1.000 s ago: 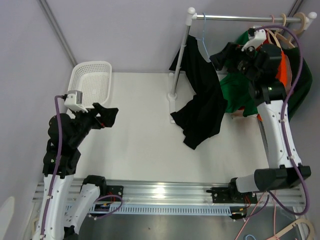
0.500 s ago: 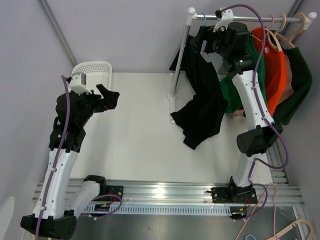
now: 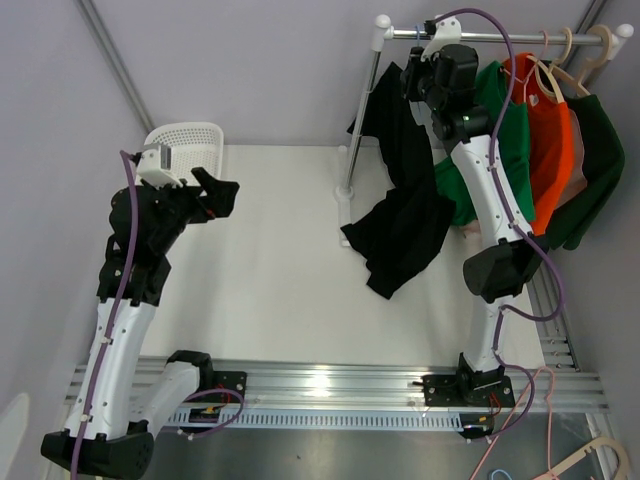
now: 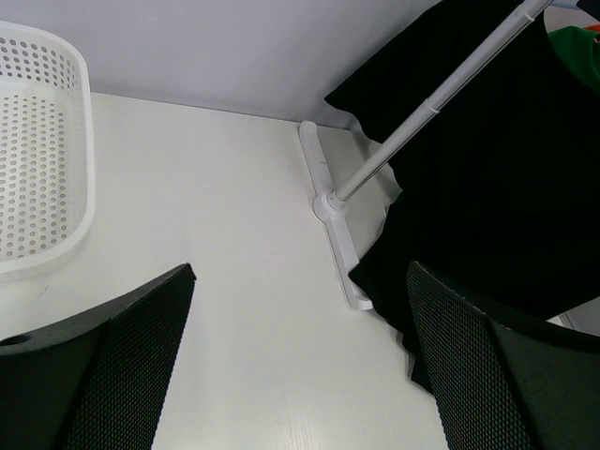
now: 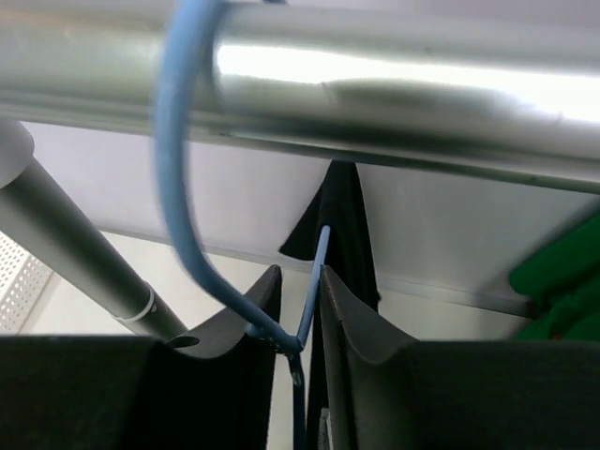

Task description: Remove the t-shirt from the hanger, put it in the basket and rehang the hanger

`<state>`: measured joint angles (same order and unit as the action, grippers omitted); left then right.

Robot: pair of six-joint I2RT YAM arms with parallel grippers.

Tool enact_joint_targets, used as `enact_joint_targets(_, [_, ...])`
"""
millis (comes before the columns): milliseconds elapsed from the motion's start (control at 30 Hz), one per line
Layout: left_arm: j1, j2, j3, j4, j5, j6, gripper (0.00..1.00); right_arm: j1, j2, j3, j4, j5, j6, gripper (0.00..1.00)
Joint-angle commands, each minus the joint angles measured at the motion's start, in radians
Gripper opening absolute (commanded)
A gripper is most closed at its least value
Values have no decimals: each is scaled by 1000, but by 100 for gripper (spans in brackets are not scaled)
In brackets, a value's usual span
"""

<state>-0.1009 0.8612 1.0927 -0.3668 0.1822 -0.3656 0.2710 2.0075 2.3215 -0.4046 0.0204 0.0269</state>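
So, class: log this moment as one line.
left gripper: open, near basket | right gripper: jaws astride blue hanger neck | black t-shirt: on hanger

1. T-shirt (image 3: 405, 230): plain black.
2. Hanger (image 5: 173, 169): light blue wire.
3. Basket (image 3: 185, 130), far left: white, with a grid of holes.
4. Worktop (image 3: 280, 265): plain white.
5. Far right: green shirt (image 3: 512, 120), orange shirt (image 3: 540, 150).
6. Rail (image 5: 375, 84): bare silver.

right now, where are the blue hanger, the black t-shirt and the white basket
blue hanger (image 5: 172, 169), right wrist view, on the curve of its hook
black t-shirt (image 3: 405, 215), top external view, on the draped body
white basket (image 4: 56, 169), left wrist view, on its perforated wall
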Motion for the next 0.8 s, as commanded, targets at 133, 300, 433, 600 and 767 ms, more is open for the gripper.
enact_joint_targets(133, [-2, -16, 19, 52, 16, -4, 100, 11, -33, 50, 58, 62, -22, 1])
enact_joint_targets(300, [0, -21, 19, 54, 22, 1, 99, 25, -53, 58, 70, 82, -22, 0])
enact_joint_targets(433, [-2, -24, 26, 48, 11, -7, 100, 46, -53, 150, 47, 115, -27, 0])
enact_joint_targets(600, [-8, -1, 71, 2, 34, -21, 96, 77, -120, 227, 0, 162, -39, 0])
enact_joint_targets(767, [-162, -27, 110, -27, -87, 105, 96, 106, -255, 84, -166, 538, 164, 0])
